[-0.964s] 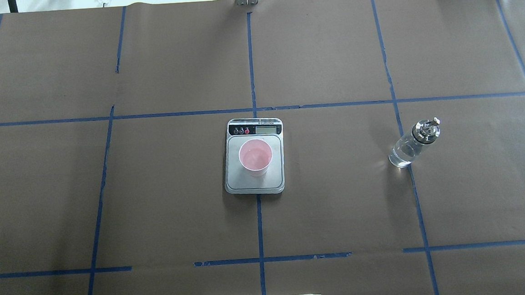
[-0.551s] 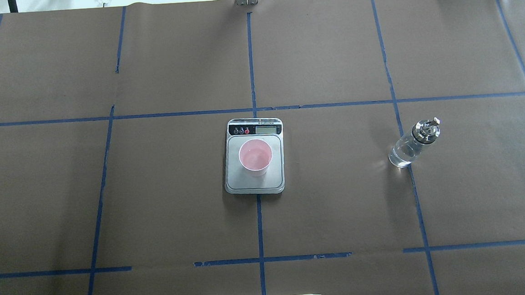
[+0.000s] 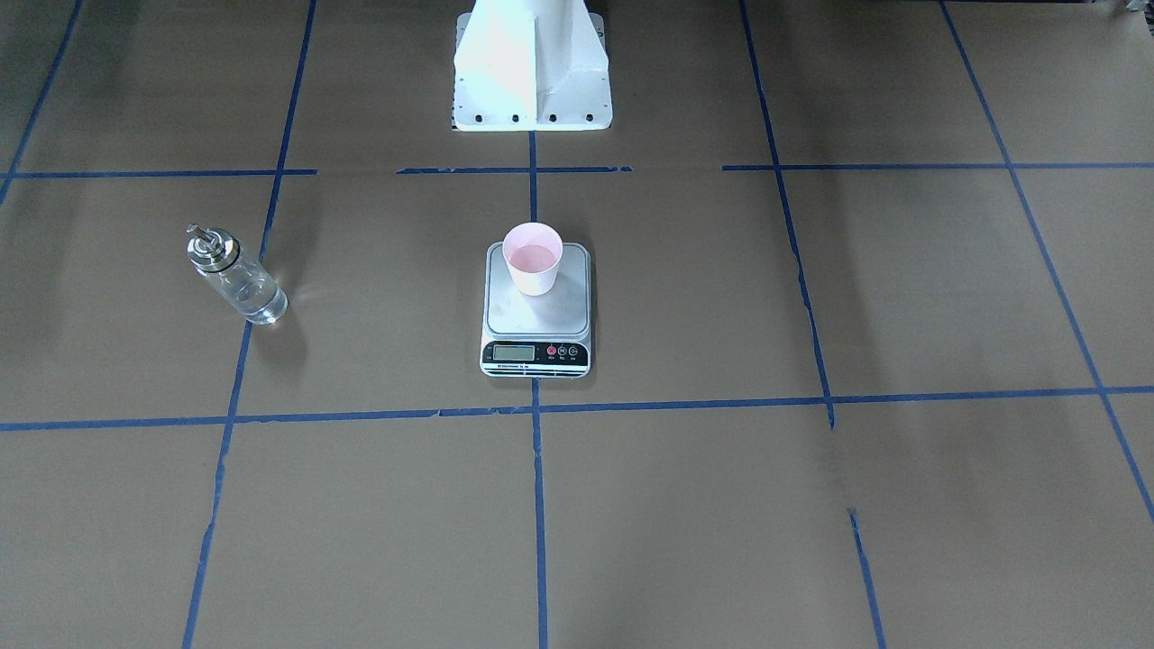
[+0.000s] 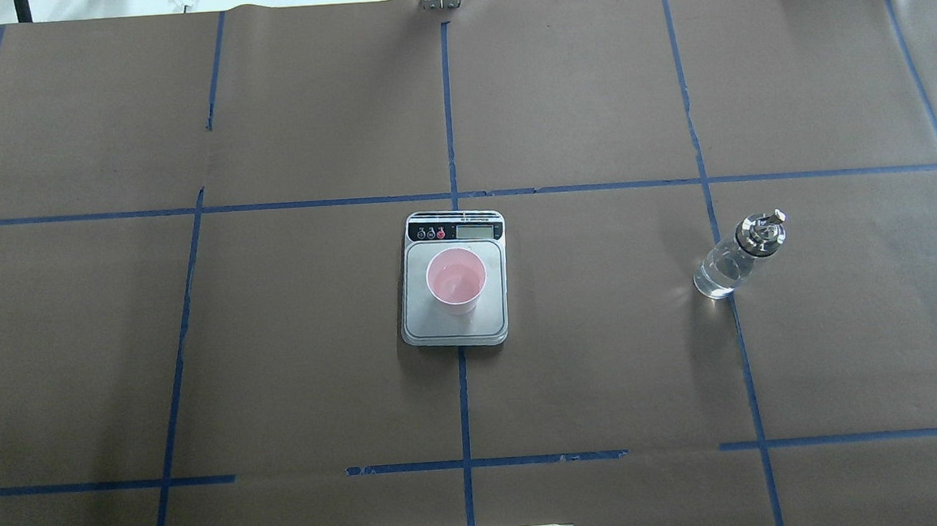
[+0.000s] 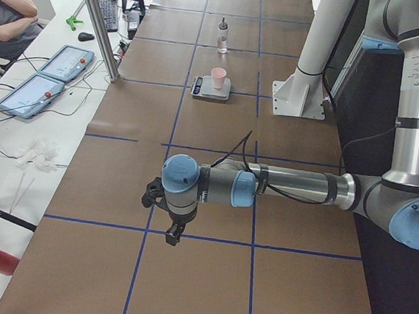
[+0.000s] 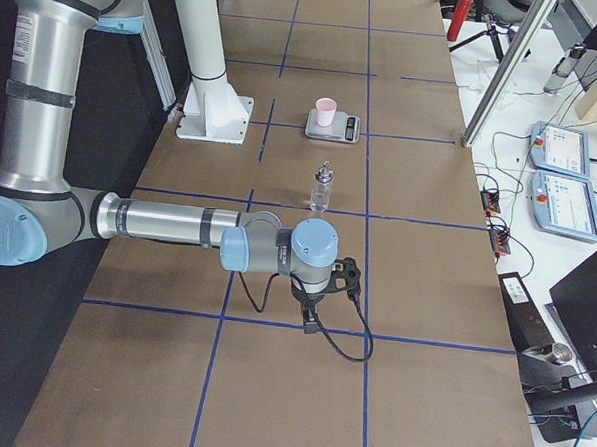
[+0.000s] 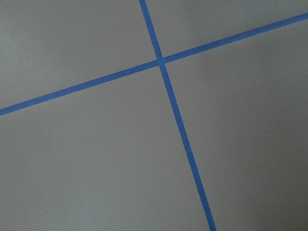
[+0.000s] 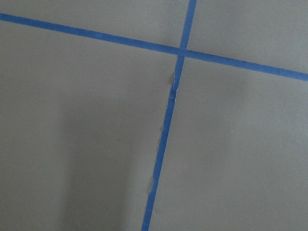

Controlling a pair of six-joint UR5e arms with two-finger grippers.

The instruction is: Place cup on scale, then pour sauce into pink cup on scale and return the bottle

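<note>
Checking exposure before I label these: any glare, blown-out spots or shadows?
Overhead exterior: bright glint at the foot of the clear glass cylindrical bottle. Exterior front-facing: the white robot base is washed out. Right wrist-mounted: soft shadow band on the brown paper.

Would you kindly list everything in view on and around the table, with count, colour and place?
cup: one, pale pink, upright on the scale's platform
scale: one, silver with a black display strip, table centre
bottle: one, clear glass with a silver collar, standing on the robot's right, apart from the scale
sauce: clear liquid, inside the bottle
table: one, brown paper with a blue tape grid
control tablets: two, blue-edged, on the side bench
operator: one, grey shirt, seated beside the bench
robot pedestal: one, white, at the table's edge
left gripper: black, over bare table, state unclear
right gripper: black, over bare table, state unclear
</note>
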